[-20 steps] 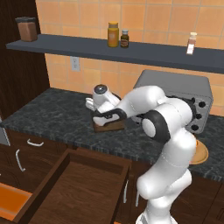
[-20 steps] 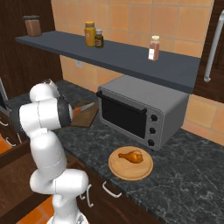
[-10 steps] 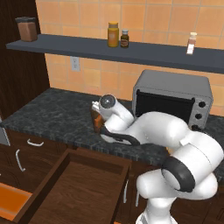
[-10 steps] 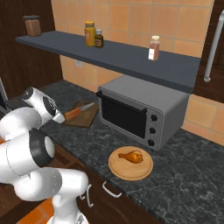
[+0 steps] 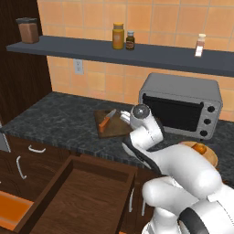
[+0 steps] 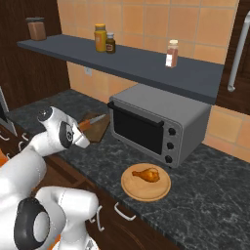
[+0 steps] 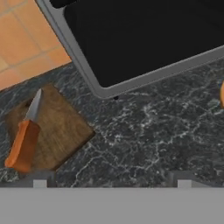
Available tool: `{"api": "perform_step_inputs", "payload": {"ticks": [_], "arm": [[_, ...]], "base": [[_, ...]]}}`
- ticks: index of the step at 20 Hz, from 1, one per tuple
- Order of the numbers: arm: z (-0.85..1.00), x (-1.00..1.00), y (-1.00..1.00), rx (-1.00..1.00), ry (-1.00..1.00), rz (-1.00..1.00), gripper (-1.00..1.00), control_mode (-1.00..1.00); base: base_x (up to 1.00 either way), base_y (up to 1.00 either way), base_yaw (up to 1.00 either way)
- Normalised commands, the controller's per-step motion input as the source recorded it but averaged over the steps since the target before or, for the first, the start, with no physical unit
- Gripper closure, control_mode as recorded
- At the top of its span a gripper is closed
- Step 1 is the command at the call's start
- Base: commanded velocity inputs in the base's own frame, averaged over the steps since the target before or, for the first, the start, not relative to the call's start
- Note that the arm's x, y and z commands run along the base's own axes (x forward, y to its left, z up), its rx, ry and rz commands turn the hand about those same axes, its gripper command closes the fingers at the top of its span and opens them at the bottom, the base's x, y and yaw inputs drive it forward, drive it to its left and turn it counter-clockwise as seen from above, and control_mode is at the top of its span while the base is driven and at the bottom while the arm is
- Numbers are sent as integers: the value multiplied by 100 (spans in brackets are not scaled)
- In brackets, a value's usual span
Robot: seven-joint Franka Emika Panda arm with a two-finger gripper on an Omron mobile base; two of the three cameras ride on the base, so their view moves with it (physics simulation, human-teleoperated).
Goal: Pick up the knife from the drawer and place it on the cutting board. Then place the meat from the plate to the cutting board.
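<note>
Right base view puts the meat (image 6: 147, 174) on the plate (image 6: 133, 188), well right of the cutting board (image 6: 98, 129) where the knife (image 6: 90, 122) already lies. You must swing the arm rightward; the fingers are apart.

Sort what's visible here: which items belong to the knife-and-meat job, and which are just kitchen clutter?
Job items: knife lying on the cutting board; meat on the plate; open drawer.

Clutter: toaster oven; jars and a spice bottle on the shelf.

No readable text anywhere; shelf jar labels seem blank.
</note>
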Motion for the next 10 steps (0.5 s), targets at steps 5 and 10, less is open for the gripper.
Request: {"api": "perform_step_inputs", "payload": {"ticks": [5,10], "arm": [[5,-70,-95,-5,14,1,-100,-100],[-2,-64,-98,0,4,-1,-100,-100]], "base": [[0,0,0],[0,0,0]]}}
